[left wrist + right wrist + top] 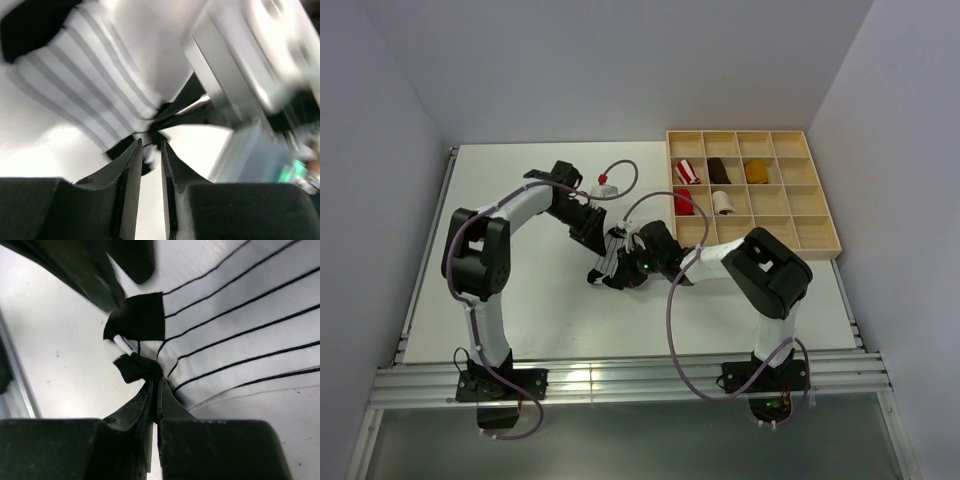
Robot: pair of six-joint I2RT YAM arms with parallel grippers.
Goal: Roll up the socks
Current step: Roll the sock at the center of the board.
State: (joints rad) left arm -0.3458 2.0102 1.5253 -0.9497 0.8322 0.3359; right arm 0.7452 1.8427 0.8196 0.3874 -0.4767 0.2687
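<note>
We note striped sock pinched tight by right gripper; left gripper nearly closed, holding nothing; wooden tray nearby, arms masking sock overhead

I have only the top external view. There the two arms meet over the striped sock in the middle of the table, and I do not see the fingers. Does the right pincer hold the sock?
Observer: Yes. The right wrist view shows the right pincer shut on a bunched fold of the striped sock.
Operator: And the left one?
Observer: The left pincer is nearly closed, with a narrow gap. Sock fabric lies below its tips, not in its grip.
Operator: Is the sock rolled?
Observer: Not where the right wrist view shows it: the stripes fan out from the pinched fold over spread cloth.
</note>
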